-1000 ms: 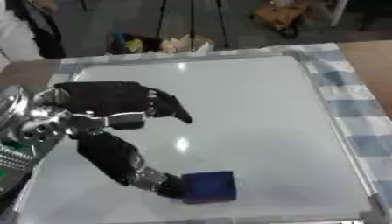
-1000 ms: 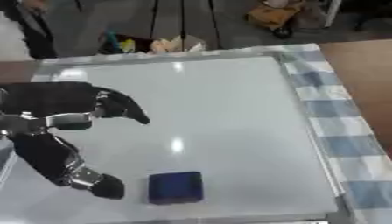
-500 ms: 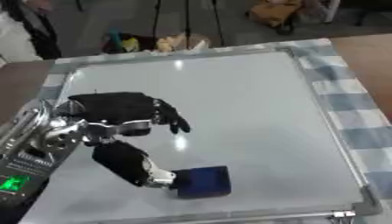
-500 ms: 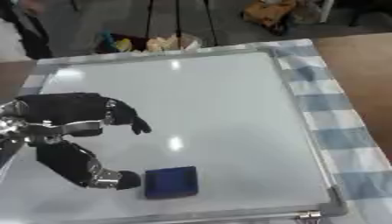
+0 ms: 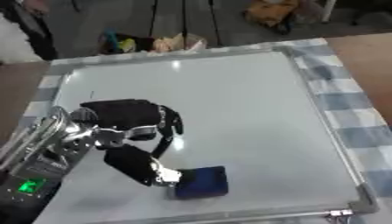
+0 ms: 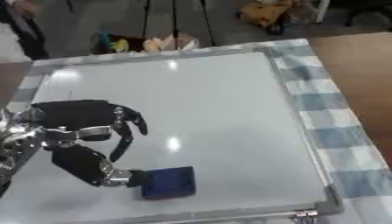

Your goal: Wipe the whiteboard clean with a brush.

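A whiteboard (image 5: 229,109) lies flat on a checked cloth (image 5: 360,131), the left hand (image 5: 126,124) hovers over its near left part, fingers curled downward and spread, thumb tip above a dark blue brush (image 5: 201,181) near the front edge.

Both eye views look steeply down from the head, pretty close over the whiteboard (image 5: 229,113), sharing nearly all of it.

Black robot hand (image 5: 126,127) — silver joints, green light.
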